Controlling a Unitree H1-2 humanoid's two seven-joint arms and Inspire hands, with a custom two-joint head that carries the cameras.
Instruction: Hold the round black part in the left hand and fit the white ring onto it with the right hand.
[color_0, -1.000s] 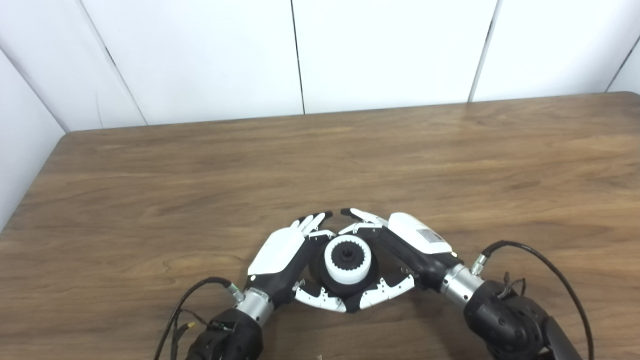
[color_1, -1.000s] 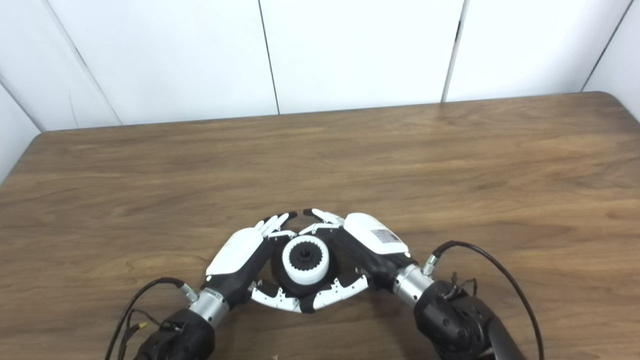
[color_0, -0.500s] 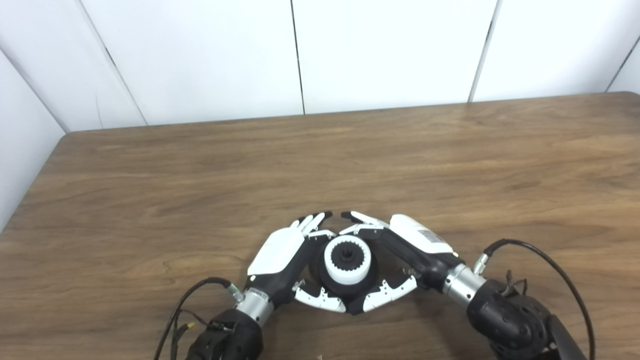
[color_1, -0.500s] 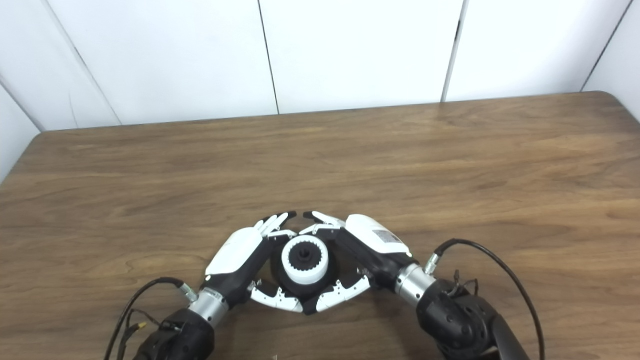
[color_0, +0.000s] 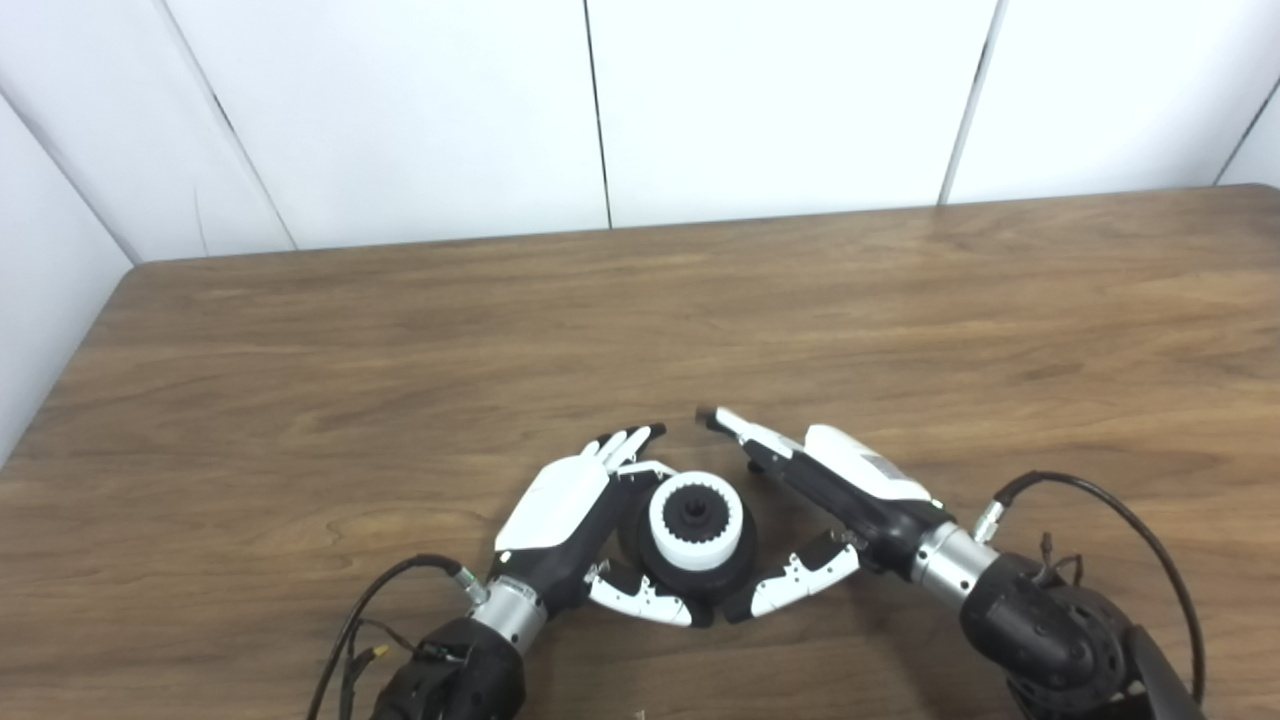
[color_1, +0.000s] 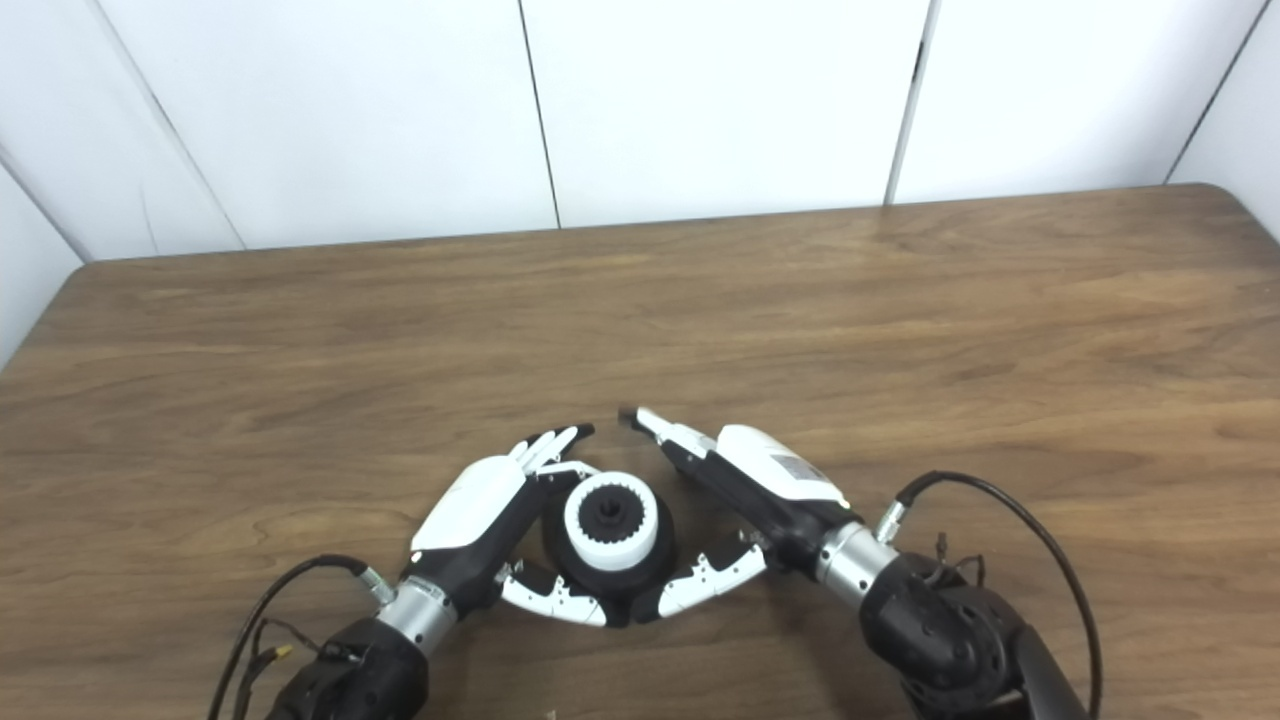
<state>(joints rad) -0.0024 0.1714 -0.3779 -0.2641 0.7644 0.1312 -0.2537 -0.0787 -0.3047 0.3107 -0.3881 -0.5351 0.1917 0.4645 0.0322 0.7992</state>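
**White ring seated on the black part, left hand cupping it**

The left hand (color_0: 565, 510) is curling around the round black part (color_0: 695, 570) on the wooden table (color_0: 400, 350), fingers and thumb against its sides. The white toothed ring (color_0: 696, 520) is sitting on top of it. The right hand (color_0: 830, 500) is drawing away to the right, fingers spread, holding nothing.

White panelled wall (color_0: 780, 100), wooden table (color_0: 900, 320)
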